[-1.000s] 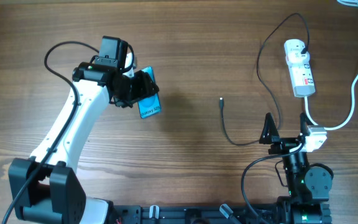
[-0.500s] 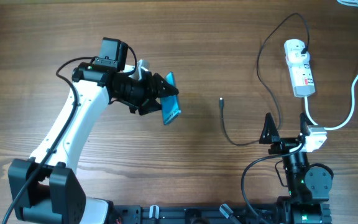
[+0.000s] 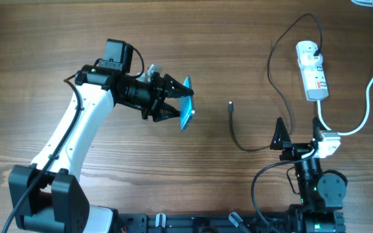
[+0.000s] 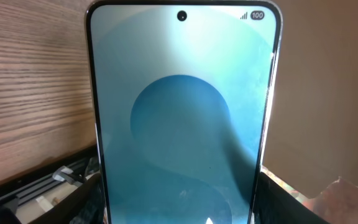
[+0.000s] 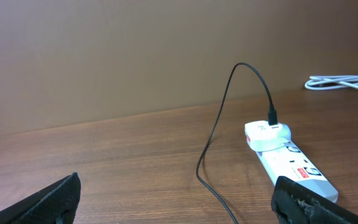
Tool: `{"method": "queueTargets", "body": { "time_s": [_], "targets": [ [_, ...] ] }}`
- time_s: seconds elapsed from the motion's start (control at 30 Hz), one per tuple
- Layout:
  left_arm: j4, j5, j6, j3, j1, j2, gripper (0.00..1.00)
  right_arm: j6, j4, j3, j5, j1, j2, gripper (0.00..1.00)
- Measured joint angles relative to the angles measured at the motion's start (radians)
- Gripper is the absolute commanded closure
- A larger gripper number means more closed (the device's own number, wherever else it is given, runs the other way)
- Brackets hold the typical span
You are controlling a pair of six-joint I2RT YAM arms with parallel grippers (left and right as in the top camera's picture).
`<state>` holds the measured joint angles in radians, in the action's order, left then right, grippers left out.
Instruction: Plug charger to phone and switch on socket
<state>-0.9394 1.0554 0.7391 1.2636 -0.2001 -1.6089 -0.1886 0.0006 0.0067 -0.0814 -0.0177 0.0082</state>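
My left gripper [image 3: 177,103] is shut on the phone [image 3: 186,112], holding it on edge above the table middle, its cyan screen filling the left wrist view [image 4: 182,124]. The charger cable [image 3: 274,77] runs from the socket down and round to its small black connector tip [image 3: 230,104], which lies on the wood right of the phone. The white socket [image 3: 311,71] lies at the far right with a plug in its top end; it also shows in the right wrist view [image 5: 288,155]. My right gripper [image 3: 298,133] is open and empty near the front edge, below the socket.
A thick white cord [image 3: 368,84] loops from the socket's lower end up to the top right corner. The right arm's base [image 3: 313,188] stands at the front right, the left arm's base [image 3: 44,194] at the front left.
My left gripper has carried the phone to the right, toward the connector tip, and turned it from flat to on edge. The right arm has not moved.
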Motion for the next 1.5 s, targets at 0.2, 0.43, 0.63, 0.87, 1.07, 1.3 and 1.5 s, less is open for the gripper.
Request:
{"method": "queueTargets", "body": {
  "time_s": [0.2,0.43,0.63,0.87,1.07,1.3,1.5],
  "targets": [
    [0.000,0.009,0.001,0.000,0.000,0.000,0.65,0.000,0.000,0.000,0.000,0.000,0.000,0.00],
    [0.000,0.009,0.004,0.000,0.000,0.000,0.65,0.000,0.000,0.000,0.000,0.000,0.000,0.00],
    [0.000,0.009,0.004,0.000,0.000,0.000,0.65,0.000,0.000,0.000,0.000,0.000,0.000,0.00],
    [0.001,0.009,0.004,0.000,0.000,0.000,0.65,0.000,0.000,0.000,0.000,0.000,0.000,0.00],
    [0.001,0.009,0.004,0.000,0.000,0.000,0.64,0.000,0.000,0.000,0.000,0.000,0.000,0.00],
    [0.025,-0.040,0.004,0.000,0.000,0.000,0.65,-0.130,0.011,0.000,-0.042,-0.001,0.000,0.00],
    [0.057,-0.171,0.004,0.000,0.000,0.000,0.64,-0.613,0.026,0.000,-0.425,-0.002,0.071,0.00]
  ]
}}
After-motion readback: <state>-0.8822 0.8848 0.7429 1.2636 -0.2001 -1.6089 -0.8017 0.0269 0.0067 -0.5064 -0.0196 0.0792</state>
